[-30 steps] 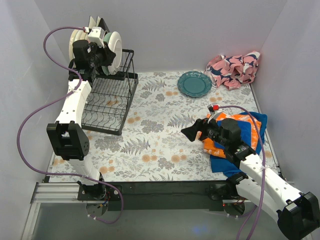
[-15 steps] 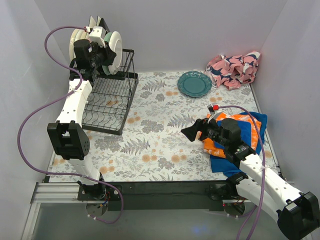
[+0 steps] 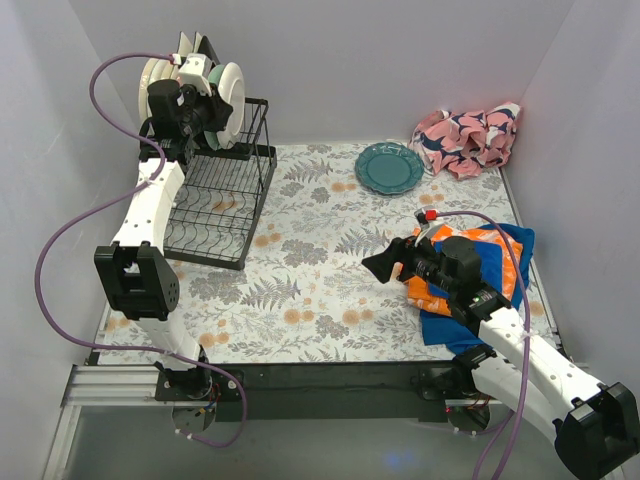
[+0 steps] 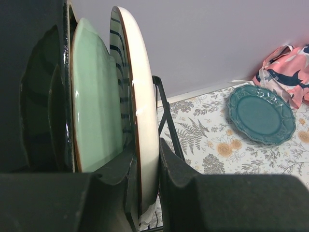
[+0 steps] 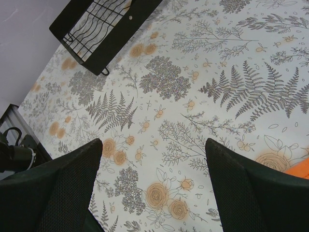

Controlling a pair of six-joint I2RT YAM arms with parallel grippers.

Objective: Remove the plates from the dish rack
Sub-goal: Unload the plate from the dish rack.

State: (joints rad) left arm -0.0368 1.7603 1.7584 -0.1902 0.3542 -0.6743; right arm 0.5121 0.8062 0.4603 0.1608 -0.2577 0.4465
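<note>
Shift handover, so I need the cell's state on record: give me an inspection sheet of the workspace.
Surface: table with a fern-and-flower cover.
Job's things: rack at far left; striped plate and green plate upright in its top tier, other plates beside them; teal plate flat on the table, far side.
Clutter: pink cloth in the far right corner; orange-blue cloth near the right edge.
Grippers: left gripper shut on the striped plate's rim; right gripper open, empty, over the table.
Cables: a purple cable loops off each arm.
Surroundings: plain walls on three sides.
</note>
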